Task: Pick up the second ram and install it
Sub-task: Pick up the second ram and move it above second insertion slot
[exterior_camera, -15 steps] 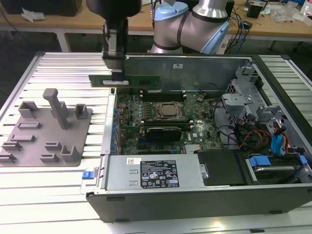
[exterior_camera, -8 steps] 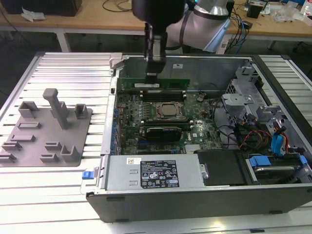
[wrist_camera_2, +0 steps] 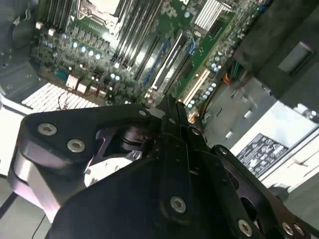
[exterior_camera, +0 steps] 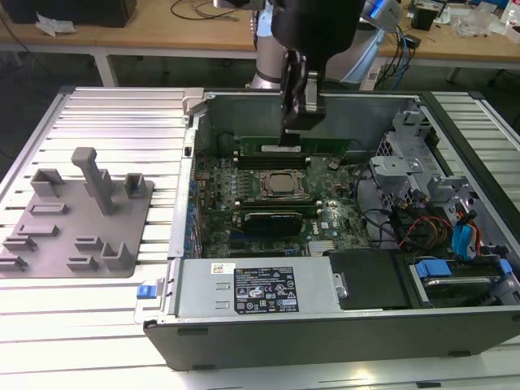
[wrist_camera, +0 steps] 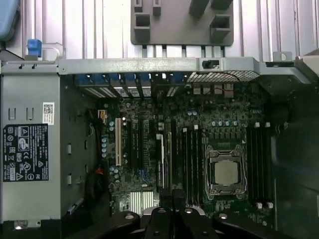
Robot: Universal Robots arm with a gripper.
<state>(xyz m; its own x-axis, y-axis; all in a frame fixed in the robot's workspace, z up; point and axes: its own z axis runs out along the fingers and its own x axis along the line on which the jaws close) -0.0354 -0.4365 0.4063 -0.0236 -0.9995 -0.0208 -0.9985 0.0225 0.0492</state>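
In the exterior view my gripper (exterior_camera: 294, 130) hangs above the open computer case, shut on the second ram (exterior_camera: 329, 146). The ram is a long green stick held level by its middle, with a white label under the fingers. It hovers over the motherboard, above the CPU socket (exterior_camera: 280, 185). In the first wrist view the fingers (wrist_camera: 162, 211) stand close together over the board. The CPU socket (wrist_camera: 226, 172) lies off to one side of them, with long black memory slots (wrist_camera: 192, 164) on both its sides. The second wrist view shows the gripper (wrist_camera_2: 172, 102) from behind, above the board.
A grey fixture plate (exterior_camera: 77, 215) with blocks lies on the ribbed table at the exterior view's left. The power supply (exterior_camera: 260, 284) fills the case's near side. Drive bays and cables (exterior_camera: 455, 236) crowd its right side. Case walls (exterior_camera: 191, 154) ring the board.
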